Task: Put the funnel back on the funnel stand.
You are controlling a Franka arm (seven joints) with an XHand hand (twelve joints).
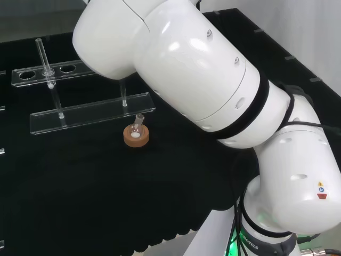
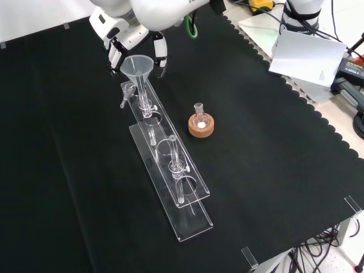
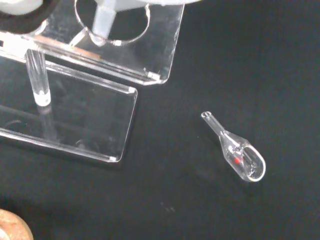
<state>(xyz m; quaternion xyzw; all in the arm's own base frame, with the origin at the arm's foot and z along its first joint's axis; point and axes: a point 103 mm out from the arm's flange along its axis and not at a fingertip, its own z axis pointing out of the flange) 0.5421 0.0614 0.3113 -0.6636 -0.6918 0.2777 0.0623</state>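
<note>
The robot hand [image 2: 128,42] is holding the funnel [image 2: 137,67] at the far end of the funnel stand [image 2: 170,170], as the front view shows it; its fingers [image 2: 161,54] are curling round the cone on both sides, so the hand is grasping the funnel rather than resting beside it. The grip is sitting on the wide cone, which is leaving the stem free below, presumably so that the stem can pass through a hole in the stand's upper plate.

The funnel is standing roughly upright, mouth upward and stem downward, its long axis running close to vertical with a slight lean. In the wrist view the stem [image 3: 103,22] is lying within the outline of a round hole [image 3: 112,22] near the plate's end; whether it is already threading that hole or hanging just above it cannot be told. Seating is judged not yet complete, since the fingers are wrapped round the cone.

The stand is a two-tier clear rack lying lengthwise on the black bench [image 2: 273,170], its plates joined by slim posts [image 3: 38,80]. A small flask on a cork ring [image 2: 202,125] is standing beside the rack, apart from it. A small glass bulb [image 3: 240,155] with a narrow neck is lying flat on the cloth near the rack's end, clear of the funnel's path.
</note>
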